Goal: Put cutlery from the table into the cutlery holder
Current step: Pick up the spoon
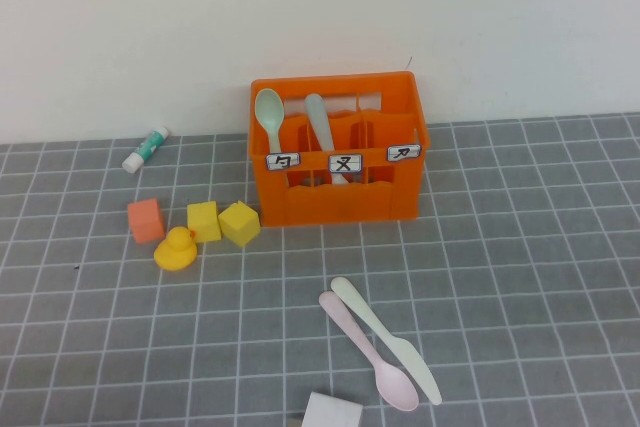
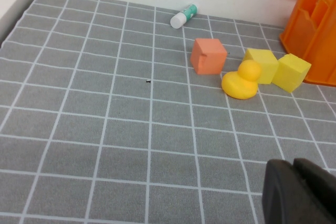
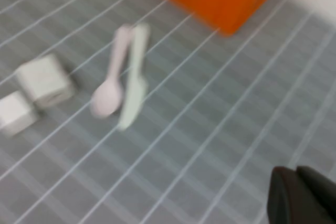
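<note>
pink spoon (image 1: 368, 351) + knife (image 1: 386, 339): on table (image 1: 520, 277), long axes diagonal | nearer right claw (image 3: 302, 195), closed, empty | left claw (image 2: 296, 190): closed, parked

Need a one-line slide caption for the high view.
Two utensils stand in the orange holder; pink spoon and white knife lie side by side on the table; neither gripper in view.

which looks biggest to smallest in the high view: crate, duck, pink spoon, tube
1. crate
2. pink spoon, long but thin
3. duck
4. tube

The duck and tube look close in size, and the tube lies farther from the camera, so their order is unsure.
</note>
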Action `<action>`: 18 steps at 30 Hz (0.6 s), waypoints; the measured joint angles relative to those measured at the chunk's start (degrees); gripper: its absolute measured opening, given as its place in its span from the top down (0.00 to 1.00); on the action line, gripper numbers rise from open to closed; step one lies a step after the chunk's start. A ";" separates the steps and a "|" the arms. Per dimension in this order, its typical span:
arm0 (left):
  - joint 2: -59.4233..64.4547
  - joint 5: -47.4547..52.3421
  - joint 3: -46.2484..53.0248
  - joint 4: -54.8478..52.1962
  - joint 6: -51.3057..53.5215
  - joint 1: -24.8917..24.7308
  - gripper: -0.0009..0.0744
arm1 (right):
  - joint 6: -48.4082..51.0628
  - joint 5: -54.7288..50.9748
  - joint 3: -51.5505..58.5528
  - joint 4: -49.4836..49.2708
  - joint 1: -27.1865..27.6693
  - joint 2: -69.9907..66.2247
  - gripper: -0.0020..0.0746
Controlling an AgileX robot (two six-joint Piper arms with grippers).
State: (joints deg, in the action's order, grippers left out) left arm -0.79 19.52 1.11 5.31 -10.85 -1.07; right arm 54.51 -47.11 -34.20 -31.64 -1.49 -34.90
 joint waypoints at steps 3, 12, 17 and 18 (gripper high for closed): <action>0.00 0.00 0.00 0.00 0.00 0.00 0.99 | 1.08 -5.02 -3.19 -0.18 -0.32 -6.39 0.98; 0.00 0.00 0.00 0.00 0.00 0.00 0.99 | -3.93 -9.94 -16.02 4.97 -13.53 -26.26 0.98; 0.00 0.00 0.00 0.00 0.00 0.00 0.99 | -11.95 -7.10 -21.84 11.46 -24.56 -37.05 0.98; 0.00 0.00 0.00 0.00 0.00 0.00 0.99 | -13.29 -6.81 -23.40 13.28 -26.47 -39.48 0.98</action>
State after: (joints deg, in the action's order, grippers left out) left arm -0.79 19.52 1.11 5.31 -10.85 -1.07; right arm 41.22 -53.92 -57.61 -18.35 -27.96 -74.38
